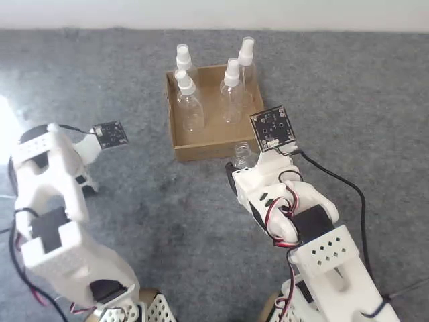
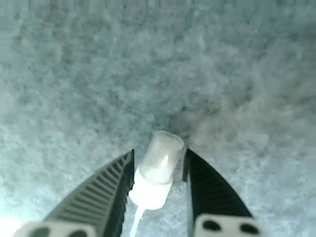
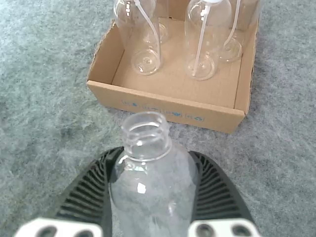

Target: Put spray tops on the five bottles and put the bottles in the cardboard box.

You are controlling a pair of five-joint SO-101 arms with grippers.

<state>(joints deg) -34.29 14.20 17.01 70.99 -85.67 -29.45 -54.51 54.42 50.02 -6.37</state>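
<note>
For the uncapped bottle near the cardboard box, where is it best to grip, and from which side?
Take the uncapped bottle by its wide round body below the shoulder, from the side, one finger on each flank; its narrow open neck must be free for the spray top. The right gripper holds it so.

From above you get just the neck of the bottle (image 1: 242,155); the right arm (image 1: 288,208) hides its body; in the right wrist view its base runs off the edge; the boxed bottles (image 3: 139,34) there are cut off above the shoulders; the top (image 2: 157,168) is blurred, its tube leaving the frame.
</note>
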